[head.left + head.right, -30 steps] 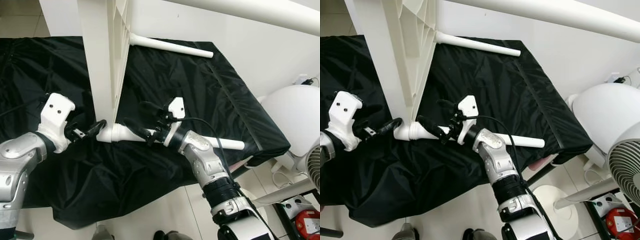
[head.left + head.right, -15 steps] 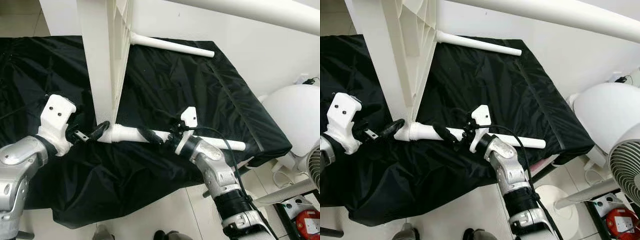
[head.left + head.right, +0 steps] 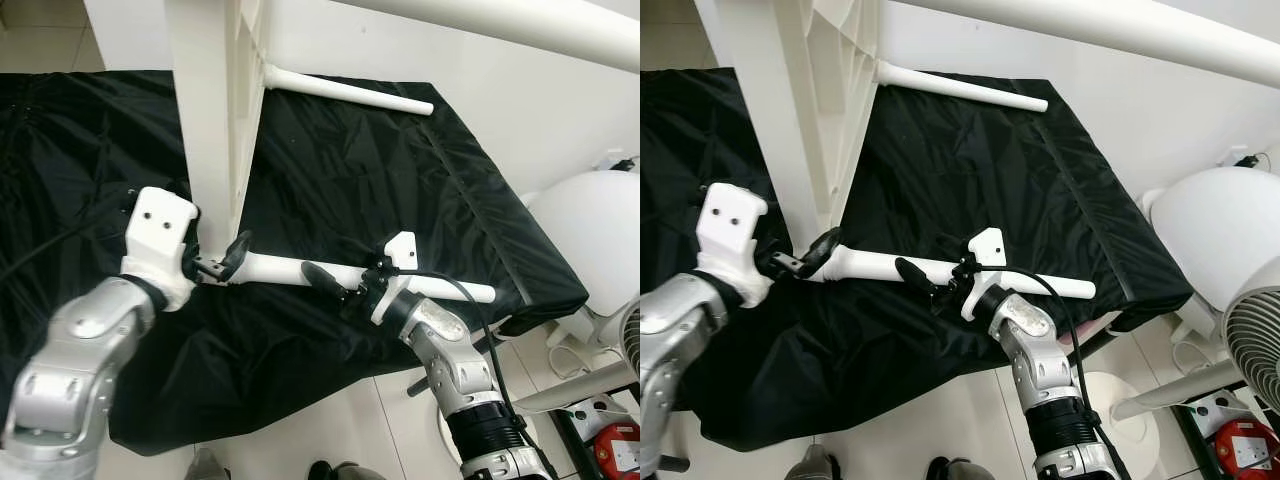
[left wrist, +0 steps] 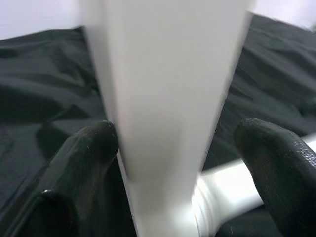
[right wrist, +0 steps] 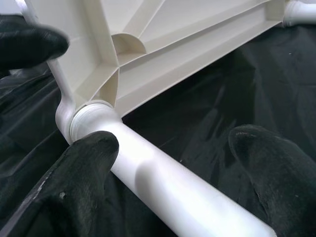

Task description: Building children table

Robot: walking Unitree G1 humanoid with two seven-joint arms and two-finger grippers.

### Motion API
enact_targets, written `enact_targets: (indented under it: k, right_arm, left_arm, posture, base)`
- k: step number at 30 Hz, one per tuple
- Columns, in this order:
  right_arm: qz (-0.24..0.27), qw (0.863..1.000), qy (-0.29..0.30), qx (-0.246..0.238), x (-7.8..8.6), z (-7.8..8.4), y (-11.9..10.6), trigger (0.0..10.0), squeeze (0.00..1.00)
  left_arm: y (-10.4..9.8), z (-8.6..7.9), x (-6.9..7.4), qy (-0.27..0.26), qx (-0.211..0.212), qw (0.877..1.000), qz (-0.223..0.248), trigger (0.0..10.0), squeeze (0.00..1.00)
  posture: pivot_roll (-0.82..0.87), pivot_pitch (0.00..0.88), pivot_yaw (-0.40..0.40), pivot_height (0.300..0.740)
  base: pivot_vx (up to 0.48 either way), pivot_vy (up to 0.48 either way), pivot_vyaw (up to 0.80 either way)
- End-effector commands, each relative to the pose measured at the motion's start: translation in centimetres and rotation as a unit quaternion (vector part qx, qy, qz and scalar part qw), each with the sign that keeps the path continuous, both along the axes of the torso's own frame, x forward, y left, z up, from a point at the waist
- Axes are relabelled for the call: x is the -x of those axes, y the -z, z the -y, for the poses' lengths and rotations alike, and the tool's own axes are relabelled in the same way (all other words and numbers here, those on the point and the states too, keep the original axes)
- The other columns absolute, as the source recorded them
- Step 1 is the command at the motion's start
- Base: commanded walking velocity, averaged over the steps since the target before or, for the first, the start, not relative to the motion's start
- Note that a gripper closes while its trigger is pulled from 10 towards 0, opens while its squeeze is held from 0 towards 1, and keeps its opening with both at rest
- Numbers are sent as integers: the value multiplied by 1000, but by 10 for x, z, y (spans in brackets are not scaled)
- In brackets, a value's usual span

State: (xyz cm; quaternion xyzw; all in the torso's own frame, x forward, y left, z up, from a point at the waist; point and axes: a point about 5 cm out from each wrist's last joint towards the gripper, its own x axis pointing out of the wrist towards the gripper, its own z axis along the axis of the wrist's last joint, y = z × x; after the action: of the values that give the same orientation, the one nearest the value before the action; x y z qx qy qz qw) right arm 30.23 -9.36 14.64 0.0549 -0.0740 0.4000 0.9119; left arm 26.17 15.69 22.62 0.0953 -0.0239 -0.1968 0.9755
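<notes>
Surface: black cloth (image 3: 380, 190) | Floor: pale tiles (image 3: 340, 430) | Right: white fan (image 3: 1255, 345) | Wall: white (image 3: 520, 110)

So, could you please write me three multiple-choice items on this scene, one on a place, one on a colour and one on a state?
1. Where does the near table leg meet the tabletop?
A. at its lower corner
B. at mid-edge
C. nowhere, it lies apart

2. What colour is the cloth under the parts?
A. grey
B. black
C. blue

3. How is the right gripper set?
A. shut on the leg
B. shut on a cable
C. open, fingers either side of the leg

Answers:
1 A, the right wrist view shows the leg seated in the corner socket.
2 B, the cloth is black.
3 C, there is a gap on both sides of the leg.
</notes>
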Motion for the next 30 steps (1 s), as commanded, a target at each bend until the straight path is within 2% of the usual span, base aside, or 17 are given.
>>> enact_targets:
  k: [1,7,8,9,10,11,12,14,17,19,20,23,30]
  right_arm:
    - [-9,1000,10,-1,1,6,3,10000,0]
    - [-13,1000,16,-2,3,8,5,10000,0]
    - [-15,1000,21,-2,3,9,5,10000,0]
    - [-15,1000,21,-2,3,9,5,10000,0]
    - [-15,1000,24,-2,3,10,6,10000,0]
    - [-15,1000,24,-2,3,10,6,10000,0]
    - [-16,999,28,-2,3,11,6,10000,0]
    - [-16,999,28,-2,3,11,6,10000,0]
    - [-16,999,42,-1,3,14,6,10000,0]
    - [-15,999,46,-2,3,15,5,10000,0]
    - [-14,998,53,-4,3,16,5,10000,0]
    - [-11,998,66,-12,3,18,2,10000,0]
    - [-1,996,87,-25,6,23,-3,10000,0]
  left_arm:
    - [0,3,1,-3,-6,1000,-2,10000,0]
    - [-10,2,-3,-39,3,999,21,10000,0]
    - [-19,-1,-7,-74,18,996,45,10000,0]
    - [-19,-1,-7,-74,18,996,45,10000,0]
    - [-26,-3,-9,-101,33,992,66,10000,0]
    - [-26,-3,-9,-101,33,992,66,10000,0]
    - [-32,-1,-9,-118,39,988,87,10000,0]
    - [-32,-1,-9,-118,39,988,87,10000,0]
    - [-40,5,-10,-153,61,979,123,10000,0]
    - [-42,6,-10,-159,62,977,129,10000,0]
    - [-45,12,-10,-157,52,975,149,10000,0]
    - [-47,20,-12,-161,41,972,167,10000,0]
    - [-49,22,-16,-165,20,968,187,10000,0]
  posture:
    - [139,125,-104,740]
    - [134,117,-104,740]
    - [132,111,-102,740]
    - [132,111,-102,740]
    - [129,110,-99,740]
    - [129,110,-99,740]
    - [127,111,-97,740]
    - [127,111,-97,740]
    - [117,121,-89,740]
    - [113,123,-88,740]
    - [106,127,-83,740]
    - [95,132,-81,740]
    - [80,134,-70,740]
  base:
    - [0,0,0]
    - [0,0,0]
    - [0,0,0]
    - [0,0,0]
    - [0,0,0]
    - [0,0,0]
    - [0,0,0]
    - [0,0,0]
    - [0,0,0]
    - [0,0,0]
    - [0,0,0]
    - [0,0,0]
    - [0,0,0]
